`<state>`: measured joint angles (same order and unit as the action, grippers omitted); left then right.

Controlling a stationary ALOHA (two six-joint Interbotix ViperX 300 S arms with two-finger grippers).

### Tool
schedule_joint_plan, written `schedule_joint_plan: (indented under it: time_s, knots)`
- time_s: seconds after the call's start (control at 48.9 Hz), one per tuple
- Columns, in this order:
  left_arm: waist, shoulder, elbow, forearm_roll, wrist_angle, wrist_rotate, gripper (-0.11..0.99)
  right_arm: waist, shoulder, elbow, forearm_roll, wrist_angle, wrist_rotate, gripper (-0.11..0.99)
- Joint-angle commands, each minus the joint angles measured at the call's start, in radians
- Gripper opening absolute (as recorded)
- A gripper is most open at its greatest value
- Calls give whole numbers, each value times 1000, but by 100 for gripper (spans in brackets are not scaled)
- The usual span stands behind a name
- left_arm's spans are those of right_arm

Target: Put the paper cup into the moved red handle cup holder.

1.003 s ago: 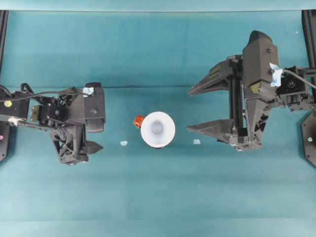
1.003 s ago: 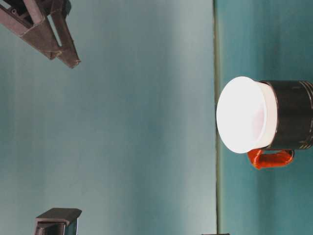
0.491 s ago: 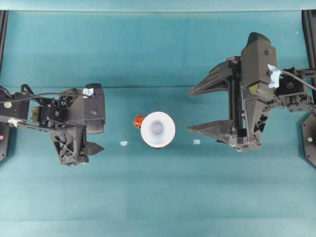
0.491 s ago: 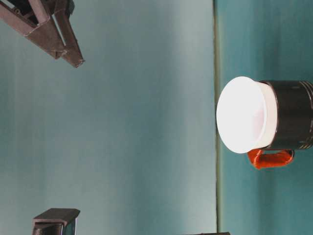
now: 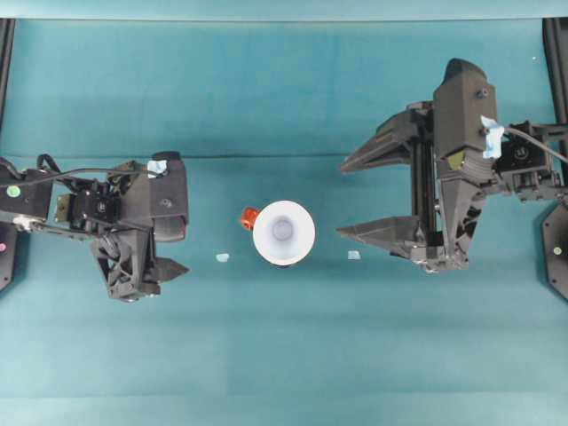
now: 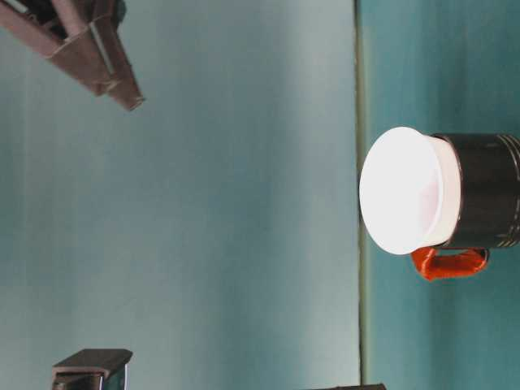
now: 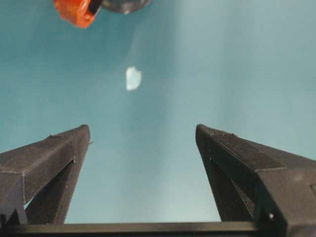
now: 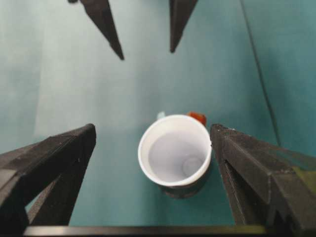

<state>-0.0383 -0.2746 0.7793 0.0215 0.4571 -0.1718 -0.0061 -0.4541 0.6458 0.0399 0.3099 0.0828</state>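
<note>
The white paper cup (image 5: 283, 232) sits upright inside the black red handle cup holder (image 6: 487, 191) at the table's middle, rim (image 6: 402, 191) flaring over the holder's top. The red handle (image 5: 249, 216) sticks out toward the left arm. My right gripper (image 5: 341, 200) hangs open to the cup's right, raised and apart from it; its wrist view looks down into the cup (image 8: 175, 152). My left gripper (image 5: 182, 235) stands open left of the cup, nothing between its fingers (image 7: 59, 148). The handle (image 7: 76, 11) lies ahead of it.
Two small pale blue tape bits lie on the teal table, one left of the cup (image 5: 223, 257) and one right of it (image 5: 354, 255). Dark frame rails (image 5: 5, 53) run along both side edges of the table.
My left gripper has hardly moved. The right gripper has barely shifted. The cup and holder have not moved.
</note>
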Motion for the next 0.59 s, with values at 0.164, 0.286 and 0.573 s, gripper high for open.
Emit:
schedule_joint_plan:
  time_s: [0.164,0.286,0.573]
  knots:
    - [-9,-3,-8,5,-12,-2,96,5,-6,2,-2,-5,3,87]
    - [-9,-3,-9,5,-12,-2,96,5,-6,2,-2,-5,3,87]
    - [-9,-3,-8,5,-21,0,96,5,-6,2,-2,-3,3,87]
